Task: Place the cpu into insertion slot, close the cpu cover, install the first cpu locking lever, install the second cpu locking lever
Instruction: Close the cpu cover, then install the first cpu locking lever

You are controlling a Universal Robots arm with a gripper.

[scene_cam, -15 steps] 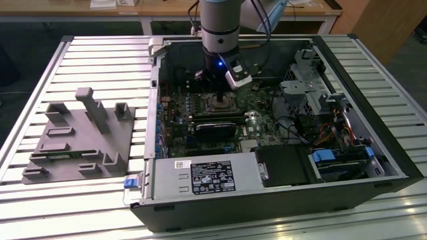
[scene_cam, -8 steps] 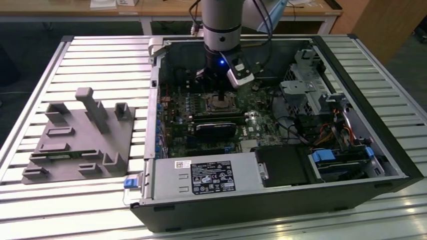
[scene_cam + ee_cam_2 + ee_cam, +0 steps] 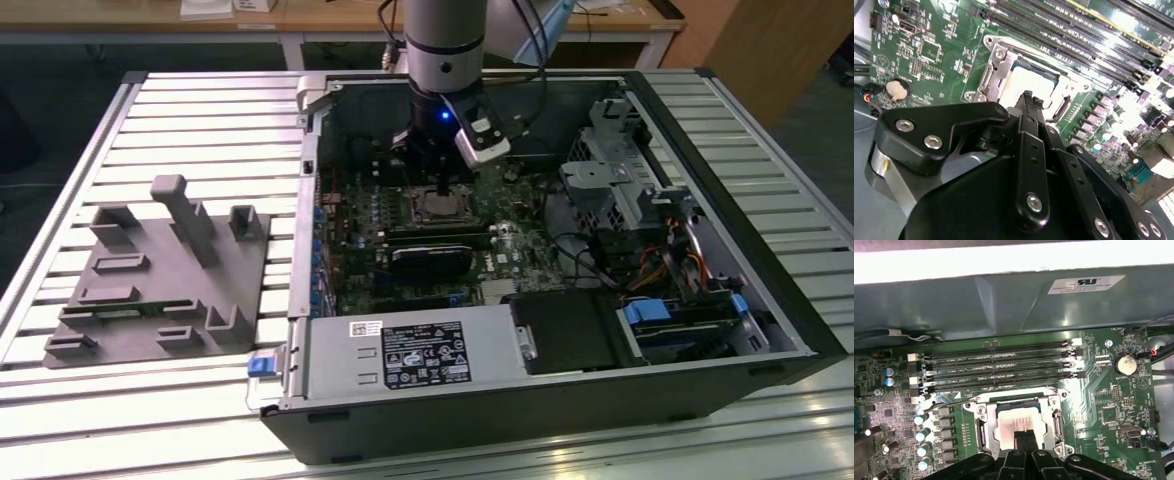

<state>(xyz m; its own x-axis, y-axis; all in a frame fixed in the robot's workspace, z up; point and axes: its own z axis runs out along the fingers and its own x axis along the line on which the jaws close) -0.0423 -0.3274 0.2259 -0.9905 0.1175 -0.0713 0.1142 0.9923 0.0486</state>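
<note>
Slatted desk [image 3: 160,100]: end effector [image 3: 1024,436] closed, empty; cpu [image 3: 1006,424] just under its tips, in insertion slot [image 3: 982,426]. Looks light, rigid, fragile; grip edges.

**A:** Can anyone see the whole cpu [image 3: 1014,424]? In both wrist views the gripper [image 3: 1024,435] covers one side of the insertion slot [image 3: 982,425].

**B:** Nope. Can't tell if it touches the cpu either. In the exterior view the insertion slot's too small to read, with the arm [image 3: 445,40] partly over it.

Legible "RU" mark on case label [image 3: 1086,284].
</note>
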